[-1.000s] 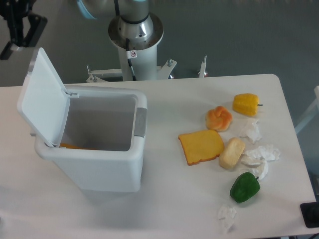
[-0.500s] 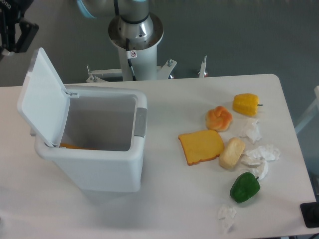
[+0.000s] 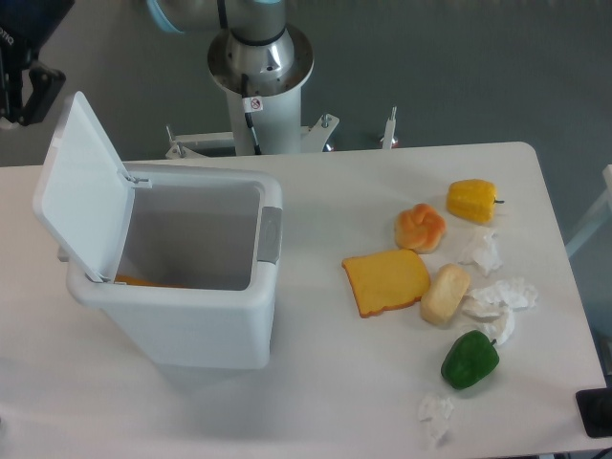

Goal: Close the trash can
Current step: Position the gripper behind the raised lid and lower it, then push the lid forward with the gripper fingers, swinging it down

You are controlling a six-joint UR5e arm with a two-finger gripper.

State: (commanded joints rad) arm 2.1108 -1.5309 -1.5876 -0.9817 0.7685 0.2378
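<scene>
One trash can (image 3: 182, 287) on table (image 3: 325, 402) left half, lid up. Right half: two peppers, yellow (image 3: 472, 200) and green (image 3: 469, 360); one toast slice (image 3: 385, 281). Claw (image 3: 24, 81) at top-left frame edge, above and behind lid, apart; opening cannot tell, holds nothing visible.

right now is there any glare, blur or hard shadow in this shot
Fixed camera: even, soft light, no glare on the trash can or its raised lid; only a faint shadow on the table below the bin; the food is sharp; the claw is dark, cut by the left edge, its state unreadable.
</scene>
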